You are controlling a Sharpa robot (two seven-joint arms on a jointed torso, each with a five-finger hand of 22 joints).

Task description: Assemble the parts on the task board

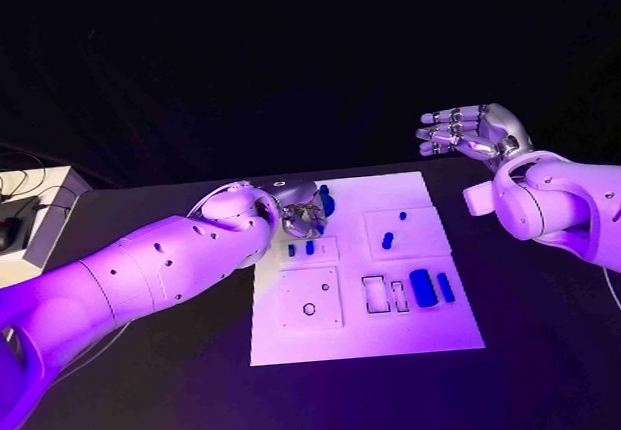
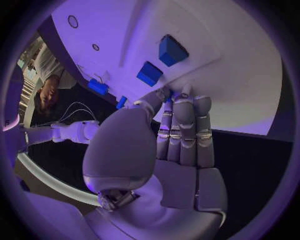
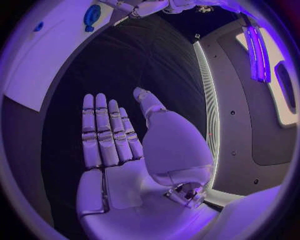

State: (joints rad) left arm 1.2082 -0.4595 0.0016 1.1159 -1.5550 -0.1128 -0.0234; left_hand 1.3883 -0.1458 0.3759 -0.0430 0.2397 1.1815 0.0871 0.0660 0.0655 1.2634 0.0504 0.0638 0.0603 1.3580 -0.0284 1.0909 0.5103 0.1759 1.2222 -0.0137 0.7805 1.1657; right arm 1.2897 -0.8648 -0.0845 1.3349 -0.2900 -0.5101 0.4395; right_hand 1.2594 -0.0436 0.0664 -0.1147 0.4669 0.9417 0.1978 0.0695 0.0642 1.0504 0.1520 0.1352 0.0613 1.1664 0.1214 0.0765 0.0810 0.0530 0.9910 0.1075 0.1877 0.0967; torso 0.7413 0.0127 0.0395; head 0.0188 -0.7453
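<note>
Blue small part (image 1: 326, 203), far on the white task board (image 1: 363, 336), long axis near-to-far; I see my silver left hand (image 1: 299, 212) pinching it, silver right hand (image 1: 470, 130) spread, well apart.

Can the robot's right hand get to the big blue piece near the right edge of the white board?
Probably yes. The right hand is open and raised beyond the white task board, holding nothing, and nothing lies over the long blue part. The left hand works farther away.

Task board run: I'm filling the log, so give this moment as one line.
left hand: fingertips at blue part, far end of task board | right hand: raised, holding nothing | assembly: unfinished
</note>
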